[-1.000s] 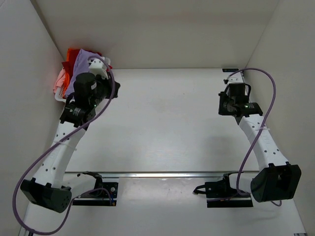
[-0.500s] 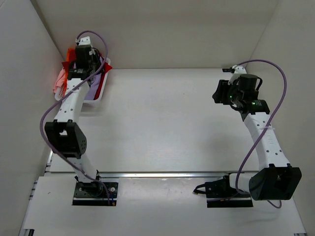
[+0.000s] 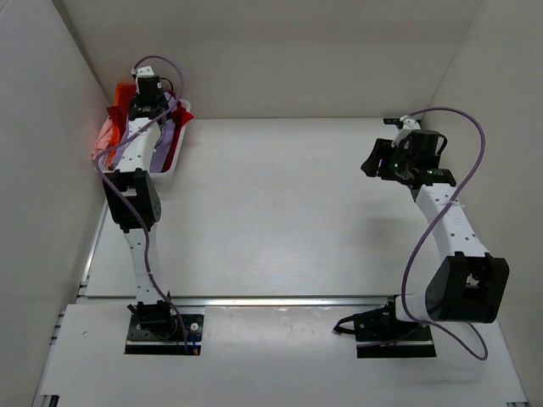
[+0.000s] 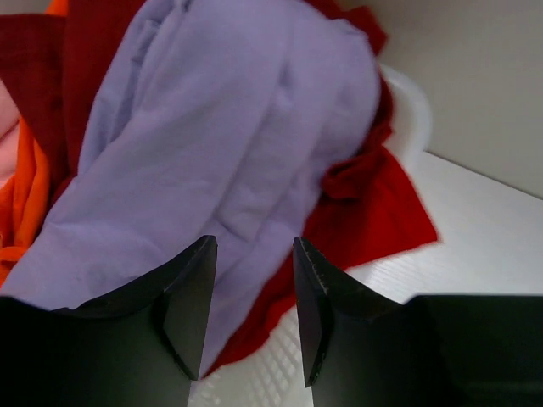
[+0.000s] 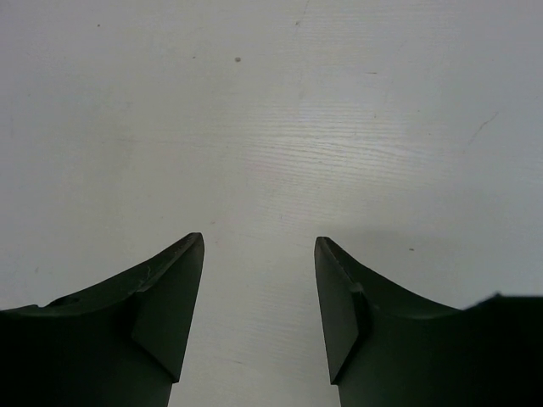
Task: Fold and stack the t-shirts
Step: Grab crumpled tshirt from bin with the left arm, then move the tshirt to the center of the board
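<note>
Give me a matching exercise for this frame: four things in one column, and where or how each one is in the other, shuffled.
1. lavender t-shirt
2. red t-shirt
3. left gripper
4. right gripper

A. open over the table, far from the shirts
B. topmost in the basket
C. open just above the shirts
D. spilling over the basket's rim

Pairs: 1-B, 2-D, 3-C, 4-A

Lavender t-shirt (image 4: 229, 144) heaps just ahead of the left pincer (image 4: 253, 250), basket rim (image 4: 413, 119) to its right; the right pincer (image 5: 259, 246) faces open table (image 5: 271, 110).
</note>
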`<state>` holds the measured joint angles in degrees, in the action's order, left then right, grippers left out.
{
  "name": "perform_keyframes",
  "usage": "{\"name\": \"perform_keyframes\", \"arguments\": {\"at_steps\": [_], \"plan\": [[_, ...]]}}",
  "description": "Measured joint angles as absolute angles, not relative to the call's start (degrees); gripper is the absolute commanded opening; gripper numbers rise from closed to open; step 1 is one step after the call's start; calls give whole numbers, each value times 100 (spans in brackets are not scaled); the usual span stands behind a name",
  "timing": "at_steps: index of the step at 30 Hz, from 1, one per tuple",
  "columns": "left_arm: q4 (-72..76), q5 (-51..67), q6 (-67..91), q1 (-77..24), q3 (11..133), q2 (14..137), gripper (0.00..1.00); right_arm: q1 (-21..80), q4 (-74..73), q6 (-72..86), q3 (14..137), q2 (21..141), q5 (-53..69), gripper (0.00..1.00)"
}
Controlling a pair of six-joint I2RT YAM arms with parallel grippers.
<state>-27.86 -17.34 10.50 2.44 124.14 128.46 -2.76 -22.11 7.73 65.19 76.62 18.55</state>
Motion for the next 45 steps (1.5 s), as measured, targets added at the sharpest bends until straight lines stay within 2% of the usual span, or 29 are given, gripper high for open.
{"name": "perform_keyframes", "arguments": {"at_steps": [7,11,12,13,14,15,20,23,29,34,39,45], "plan": [[-2777,-2204,1081,504,12822,13668,60,-158,-1944,875,6442,8149,1894,53],[-2762,-2211,1142,585,13074,14097,52,-126,-1911,878,6442,8407,1892,53],[-2762,-2209,1160,591,13122,14153,44,-119,-1909,878,6442,8436,1890,53],[-2755,-2206,1181,596,13183,14228,20,-119,-1916,878,6442,8466,1892,54],[-2762,-2202,1223,604,13233,14285,1,-115,-1916,878,6445,8486,1890,52],[-2783,-2198,1249,620,13297,14322,0,-113,-1916,880,6445,8501,1890,52],[-3116,-2320,1212,519,13780,14333,0,-84,-1907,982,6436,8488,1898,49],[-3085,-2362,1085,237,13710,13922,0,-58,-1769,1168,6189,8313,1909,47],[-2980,-2095,762,-1271,13021,11773,0,38,-1870,1291,5555,7424,1804,47],[-2908,-1135,897,-2399,12967,9856,0,-322,-1938,1280,5347,6396,1664,48],[-2674,-239,1439,-2191,12427,8353,0,-344,-2058,1219,5290,5710,1507,49],[-2344,320,1723,-2331,10901,7900,0,-344,-2062,1245,5089,5586,1544,49]]}}
